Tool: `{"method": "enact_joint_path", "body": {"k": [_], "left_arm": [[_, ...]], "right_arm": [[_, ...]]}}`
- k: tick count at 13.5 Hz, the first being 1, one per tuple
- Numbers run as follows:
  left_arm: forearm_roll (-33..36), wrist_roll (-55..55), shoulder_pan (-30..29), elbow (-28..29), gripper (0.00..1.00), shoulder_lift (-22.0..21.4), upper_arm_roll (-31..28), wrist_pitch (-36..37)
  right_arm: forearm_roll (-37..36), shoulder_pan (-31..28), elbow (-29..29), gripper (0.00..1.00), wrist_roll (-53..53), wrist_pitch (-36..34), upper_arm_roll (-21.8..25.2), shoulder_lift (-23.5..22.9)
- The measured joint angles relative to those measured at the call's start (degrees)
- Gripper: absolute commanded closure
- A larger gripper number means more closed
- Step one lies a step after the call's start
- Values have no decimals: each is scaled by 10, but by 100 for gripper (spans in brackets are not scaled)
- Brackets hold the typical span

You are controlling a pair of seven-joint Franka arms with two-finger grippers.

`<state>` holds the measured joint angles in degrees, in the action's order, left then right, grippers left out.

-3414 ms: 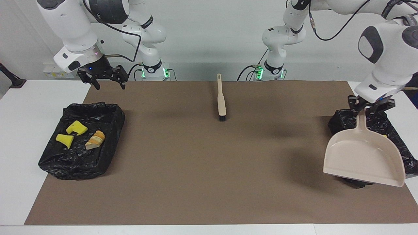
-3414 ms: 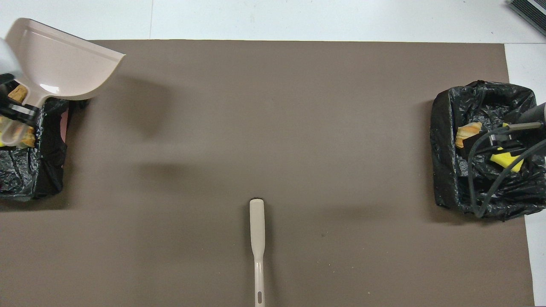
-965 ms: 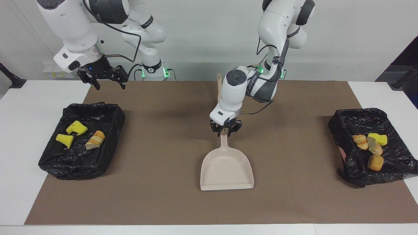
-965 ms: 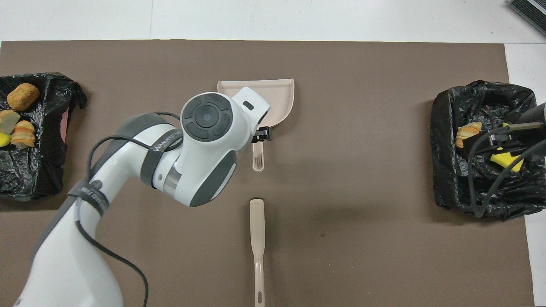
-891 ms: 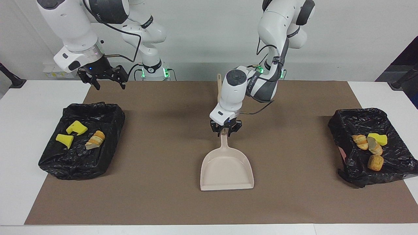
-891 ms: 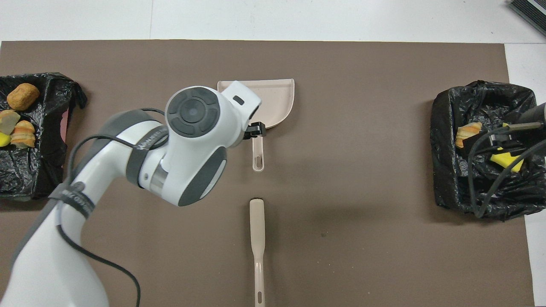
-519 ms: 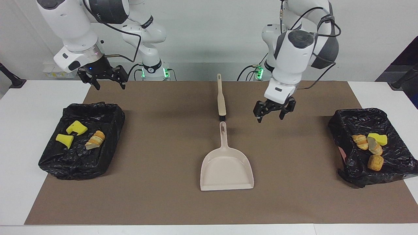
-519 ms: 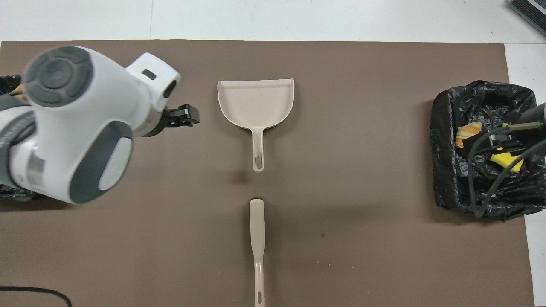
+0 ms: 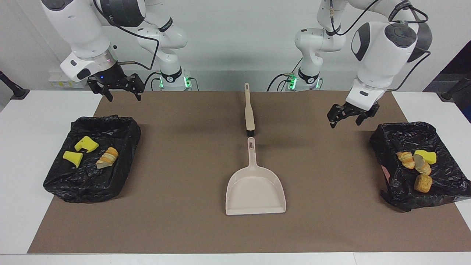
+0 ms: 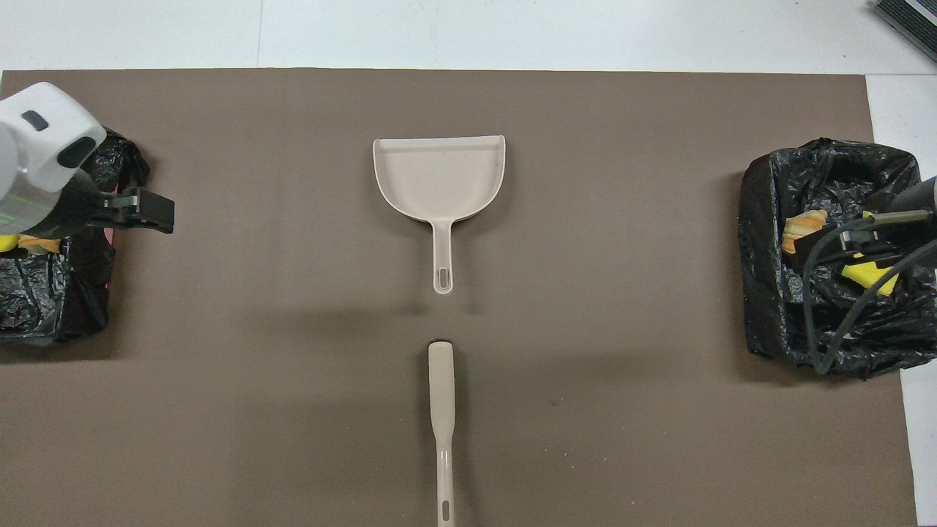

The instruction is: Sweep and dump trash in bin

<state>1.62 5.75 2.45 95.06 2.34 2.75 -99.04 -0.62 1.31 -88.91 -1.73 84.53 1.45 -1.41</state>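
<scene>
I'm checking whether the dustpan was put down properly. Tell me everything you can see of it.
The dustpan is a beige, plastic-looking scoop with a flat floor, low side walls and a straight open lip. Its narrow handle has a hanging slot at the end. It lies flat and empty on the brown mat in the middle of the table, handle pointing toward the robots and nearly in line with the brush, just short of its bristles. Nothing holds it.

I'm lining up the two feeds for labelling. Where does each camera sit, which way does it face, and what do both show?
Facing view: high across the table, looking at the robots; both arms and bases show, left pincer and right pincer raised and open.
Overhead view: above the robots' end, looking steeply down and forward; the left arm's wrist and pincer and the right pincer show.
Shared: dustpan, brush, brown mat, both black-lined bins holding trash, turned half around.
</scene>
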Motion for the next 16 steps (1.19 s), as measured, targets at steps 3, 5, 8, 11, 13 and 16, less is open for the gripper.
{"method": "enact_joint_path", "body": {"k": [3, 5, 8, 11, 13, 16], "left_arm": [[0, -18, -18, -29, 0, -31, 0, 52], [0, -17, -18, -55, 0, -41, 2, 89], [-2, -17, -18, -66, 0, -46, 6, 99], [-11, -17, -18, -77, 0, -56, 5, 99], [-15, -17, -18, -77, 0, -68, 5, 101], [-16, -17, -18, -76, 0, -73, 5, 111]], "right_arm": [[0, 0, 0, 0, 0, 0, 0, 0], [0, 0, 0, 0, 0, 0, 0, 0], [0, 0, 0, 0, 0, 0, 0, 0], [0, 0, 0, 0, 0, 0, 0, 0], [0, 0, 0, 0, 0, 0, 0, 0], [0, 0, 0, 0, 0, 0, 0, 0]]}}
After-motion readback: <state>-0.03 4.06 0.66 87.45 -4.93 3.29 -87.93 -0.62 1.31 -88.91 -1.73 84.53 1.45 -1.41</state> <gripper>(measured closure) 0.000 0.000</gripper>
